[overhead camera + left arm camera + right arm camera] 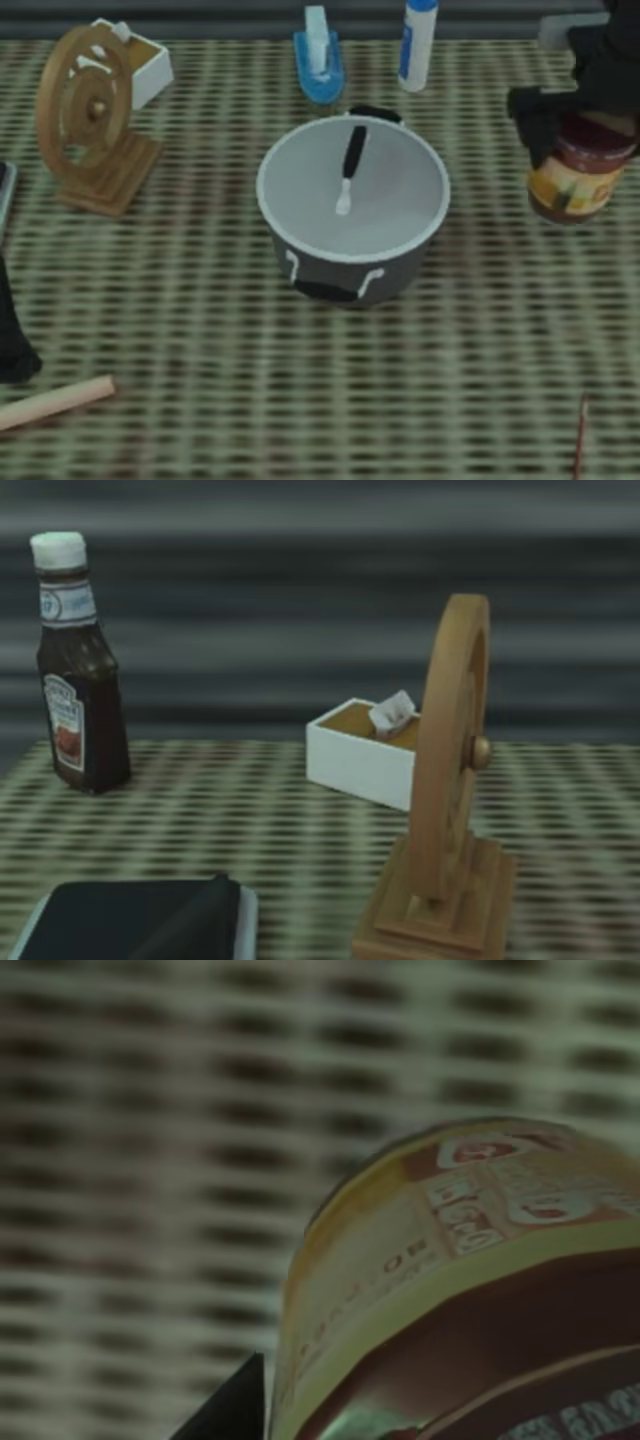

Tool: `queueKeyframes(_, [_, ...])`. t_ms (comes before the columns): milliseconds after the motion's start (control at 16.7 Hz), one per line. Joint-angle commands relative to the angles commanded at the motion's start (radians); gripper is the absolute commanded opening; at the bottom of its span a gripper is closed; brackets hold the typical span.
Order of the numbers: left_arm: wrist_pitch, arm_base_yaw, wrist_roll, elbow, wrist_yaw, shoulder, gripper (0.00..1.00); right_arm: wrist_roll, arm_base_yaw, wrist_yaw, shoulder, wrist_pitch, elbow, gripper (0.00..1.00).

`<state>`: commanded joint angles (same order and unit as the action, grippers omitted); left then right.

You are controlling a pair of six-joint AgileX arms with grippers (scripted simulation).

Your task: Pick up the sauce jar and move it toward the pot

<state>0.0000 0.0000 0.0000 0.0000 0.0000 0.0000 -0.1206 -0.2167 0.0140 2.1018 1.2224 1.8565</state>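
Note:
The sauce jar (pixel 578 180), with its dark red lid and yellow-orange label, is at the table's right side, to the right of the pot. My right gripper (pixel 570 120) is shut on its upper part from above. In the right wrist view the jar (pixel 450 1260) fills the near field, with one black fingertip (pixel 235 1405) against its side and the woven mat behind it. The dark grey pot (pixel 350 270) with a white rim stands mid-table. Its pale grey lid (pixel 390 200) is on. My left arm (pixel 12 345) is parked at the left edge.
A wooden wheel stand (pixel 90 120) and a white box (pixel 145 65) are at the back left. A blue object (pixel 318 60) and a white bottle with a blue cap (pixel 417 40) stand behind the pot. A wooden stick (pixel 55 400) lies front left, and a red stick (pixel 580 435) front right. A ketchup bottle (pixel 75 670) stands far off.

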Motion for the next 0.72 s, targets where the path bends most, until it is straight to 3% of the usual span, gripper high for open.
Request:
queueKeyframes(240, [0.0, 0.0, 0.0, 0.0, 0.0, 0.0, 1.0, -0.162, -0.067, 0.018, 0.013, -0.036, -0.032, 0.0])
queueKeyframes(720, [0.0, 0.0, 0.0, 0.0, 0.0, 0.0, 1.0, -0.178, -0.073, 0.018, 0.018, -0.075, -0.062, 0.0])
